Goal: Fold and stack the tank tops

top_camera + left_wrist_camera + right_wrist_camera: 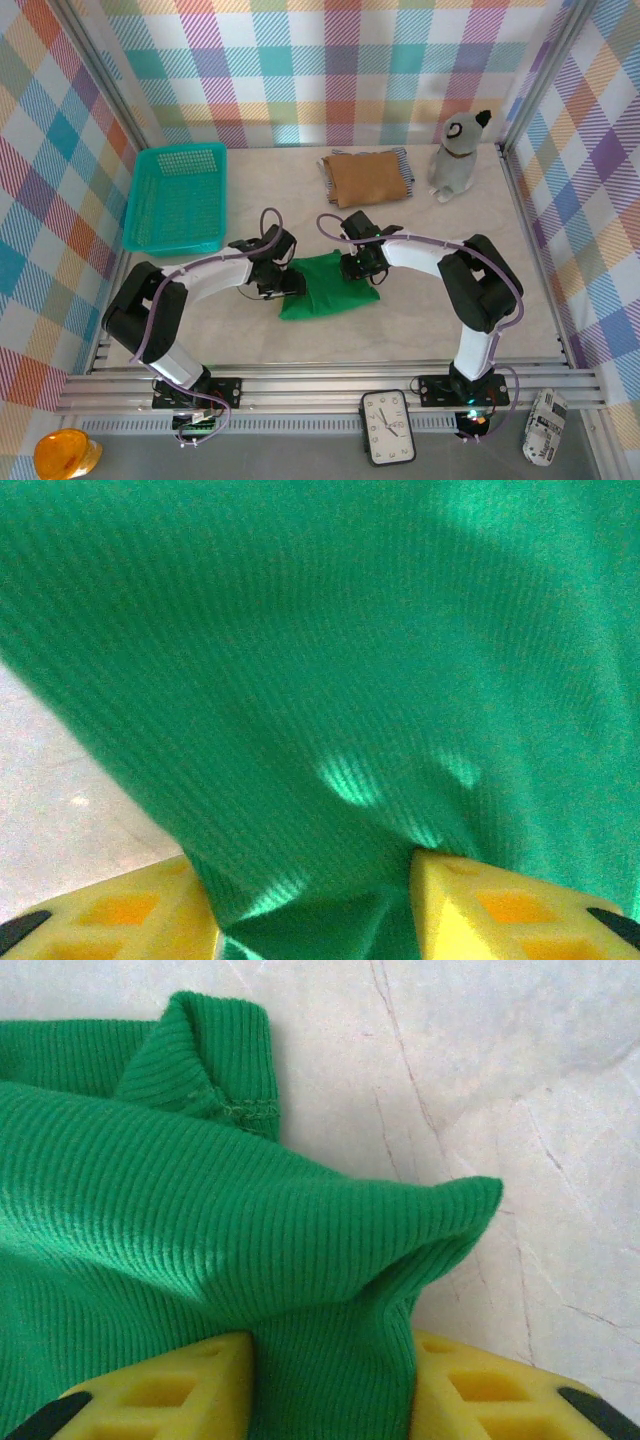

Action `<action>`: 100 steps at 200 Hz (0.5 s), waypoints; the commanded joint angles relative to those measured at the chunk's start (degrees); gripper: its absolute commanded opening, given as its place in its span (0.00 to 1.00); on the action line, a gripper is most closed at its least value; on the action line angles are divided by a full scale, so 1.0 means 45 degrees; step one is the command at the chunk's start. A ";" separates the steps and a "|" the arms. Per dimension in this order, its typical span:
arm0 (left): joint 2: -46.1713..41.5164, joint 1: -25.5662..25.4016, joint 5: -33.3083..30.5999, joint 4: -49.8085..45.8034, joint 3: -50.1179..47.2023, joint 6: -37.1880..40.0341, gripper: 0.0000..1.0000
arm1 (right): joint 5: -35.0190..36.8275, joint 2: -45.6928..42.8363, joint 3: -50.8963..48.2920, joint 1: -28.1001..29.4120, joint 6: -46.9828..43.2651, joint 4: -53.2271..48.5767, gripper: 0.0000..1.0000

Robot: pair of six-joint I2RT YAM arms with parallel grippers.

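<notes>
The bright green tank top (pixel 330 292) lies crumpled on the table's middle, between my two arms. My left gripper (pixel 283 284) is at its left edge; in the left wrist view its yellow fingers (pixel 130 915) are closing on a bunch of green ribbed cloth (pixel 330 680). My right gripper (pixel 360 268) is at the top right corner, where a fold of the green top (pixel 200 1220) lies between its still-open yellow fingers (pixel 480 1390). The tan-brown top (pixel 368 177) lies folded at the back, on the striped one (pixel 404 158).
A teal mesh basket (pixel 178 198) stands at the back left. A grey-and-white plush dog (pixel 458 155) sits at the back right beside the folded pile. Checked walls close in three sides. A clock (pixel 388 427) lies on the front rail.
</notes>
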 commanded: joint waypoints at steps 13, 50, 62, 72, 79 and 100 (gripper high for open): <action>0.1267 -0.0035 0.0442 0.0077 0.0333 0.0205 0.50 | 0.0388 0.0585 -0.0368 0.0119 -0.0224 -0.0650 0.41; 0.2267 -0.0227 -0.0128 -0.0436 0.0758 0.0621 0.43 | 0.0241 0.0460 -0.0515 0.0110 -0.0141 -0.0615 0.38; 0.2644 -0.0238 -0.0306 -0.0657 0.0887 0.0804 0.30 | 0.0183 0.0294 -0.0543 0.0121 -0.0069 -0.0561 0.35; 0.2838 -0.0241 -0.0236 -0.0656 0.0896 0.0874 0.18 | 0.0023 0.0122 -0.0573 0.0120 -0.0010 -0.0474 0.31; 0.2932 -0.0242 -0.0194 -0.0667 0.0946 0.0917 0.14 | -0.0088 0.0015 -0.0593 0.0121 0.0028 -0.0422 0.28; 0.2904 -0.0242 -0.0333 -0.1307 0.1442 0.1203 0.05 | -0.0360 -0.0203 -0.0612 0.0102 0.0151 -0.0377 0.10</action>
